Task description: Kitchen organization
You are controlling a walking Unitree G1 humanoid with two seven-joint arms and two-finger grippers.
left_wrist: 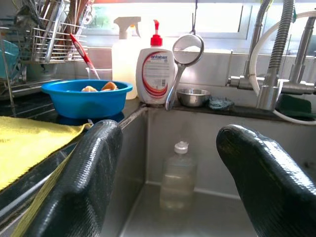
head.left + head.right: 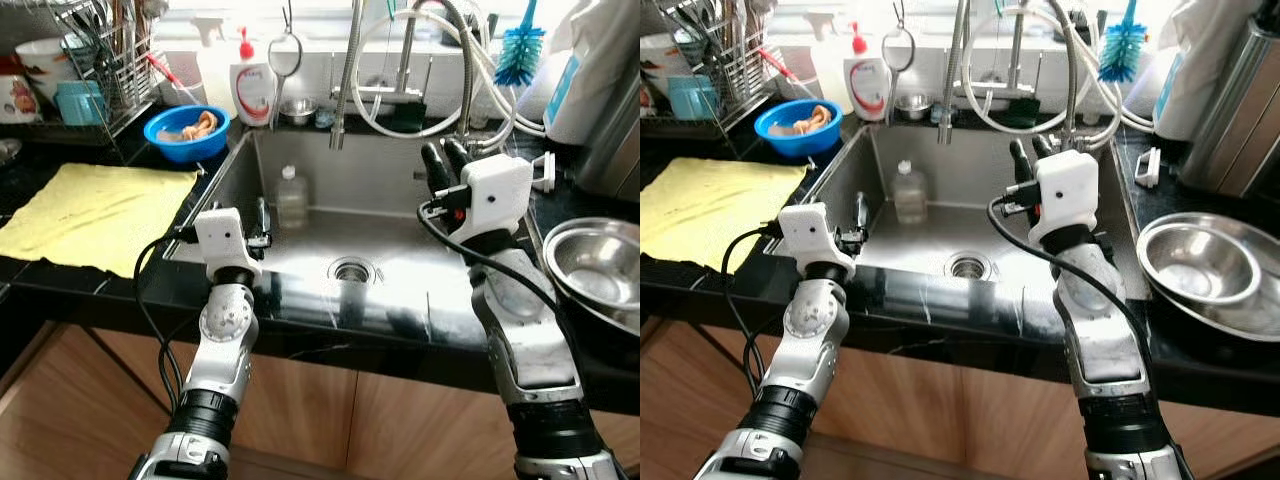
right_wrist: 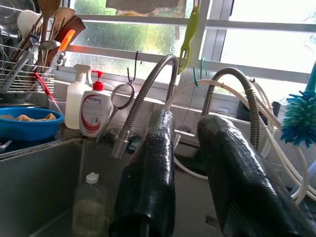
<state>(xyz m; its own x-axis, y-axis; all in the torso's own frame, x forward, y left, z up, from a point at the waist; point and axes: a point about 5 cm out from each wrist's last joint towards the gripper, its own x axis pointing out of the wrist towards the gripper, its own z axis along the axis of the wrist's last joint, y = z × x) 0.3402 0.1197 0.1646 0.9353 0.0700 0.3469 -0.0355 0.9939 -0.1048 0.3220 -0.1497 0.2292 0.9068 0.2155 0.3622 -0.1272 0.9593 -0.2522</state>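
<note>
L gripper (image 2: 262,222) at the front-left rim of the sink (image 2: 400,195), fingers spread wide, nothing betw. them; left wrist view looks straight between the two pads (image 1: 79,187) at the clear plastic bottle (image 1: 177,176). Not touching it, near.

R gripper (image 2: 447,160) raised over the sink's right side, fingers pointing up/back toward the taps, a narrow gap betw. them, holding nothing.

Bottle stands upright in the basin w/ white cap on, against the back-left wall, well left of the drain (image 2: 350,269).

Outward from sink:
- Back ledge: flexible steel faucet (image 2: 345,75) w/ hoses looped beside it, white pump soap bottle (image 2: 251,88) w/ red top, white spray bottle (image 1: 122,54) just behind it, small steel cup (image 2: 298,110), strainer ladle (image 2: 285,55) hanging on a hook.
- Left counter: blue bowl (image 2: 186,133) w/ some orange-ish contents (can't tell what), yellow cloth (image 2: 95,212) spread flat, wire dish rack (image 2: 95,60) w/ utensils and cups.
- Right counter: steel bowl (image 2: 598,265), blue bottle brush (image 2: 520,48) upright by the window.
</note>
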